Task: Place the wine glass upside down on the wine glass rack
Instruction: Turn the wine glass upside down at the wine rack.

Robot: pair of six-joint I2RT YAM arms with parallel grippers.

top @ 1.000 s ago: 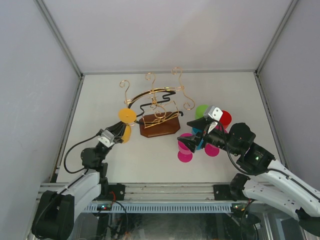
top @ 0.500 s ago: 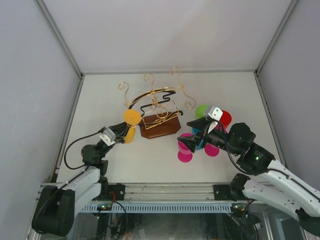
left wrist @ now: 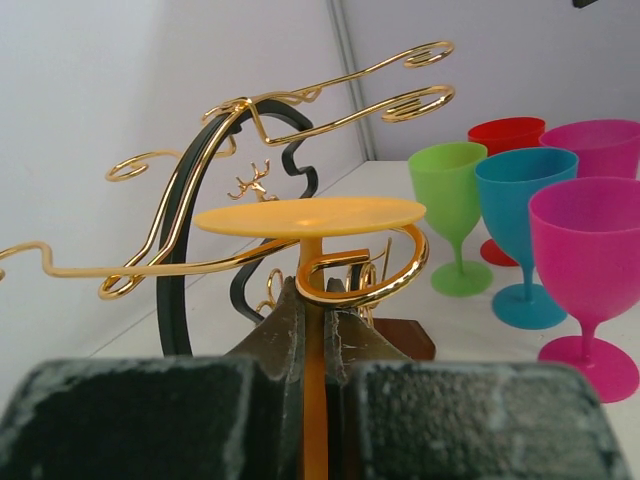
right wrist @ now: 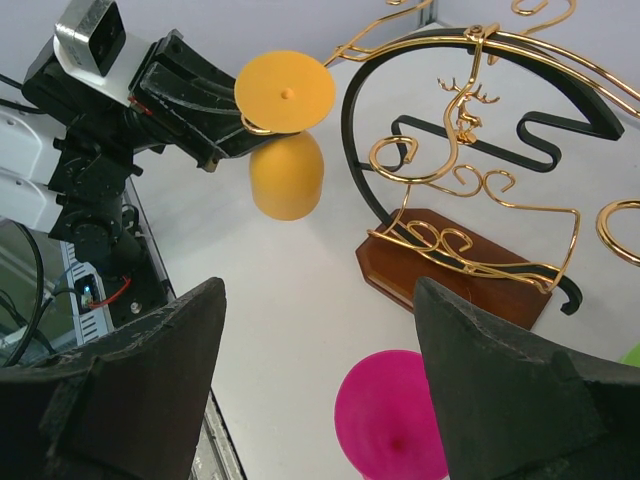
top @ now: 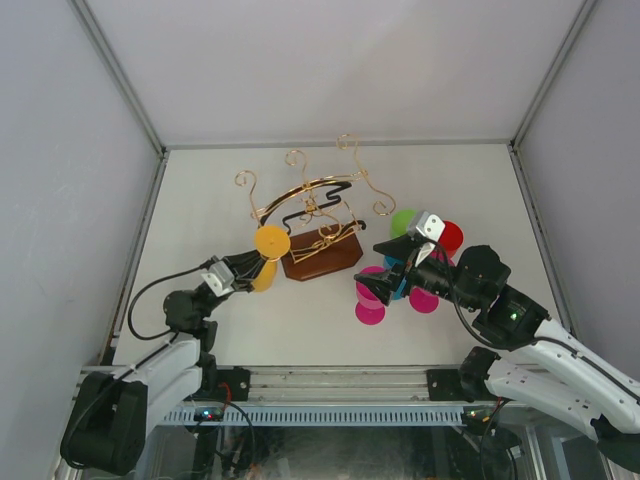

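Observation:
My left gripper (top: 248,268) is shut on the stem of a yellow wine glass (top: 268,250) held upside down, foot up; it also shows in the left wrist view (left wrist: 312,218) and the right wrist view (right wrist: 286,118). The glass's stem sits inside the curled end (left wrist: 365,282) of one gold arm of the wine glass rack (top: 315,215), with the foot just above the wire. The rack has a black curved band (right wrist: 420,60) and a brown wooden base (right wrist: 450,270). My right gripper (top: 372,268) is open and empty above a magenta glass (right wrist: 392,420).
Several other plastic glasses stand upright right of the rack: green (left wrist: 447,190), blue (left wrist: 520,215), red (left wrist: 508,135) and two magenta (left wrist: 585,260). The enclosure walls ring the white table (top: 200,200).
My left gripper has carried the yellow glass right and nearer, toward the rack's base. The whole rack has shifted and turned slightly. The right arm has not moved.

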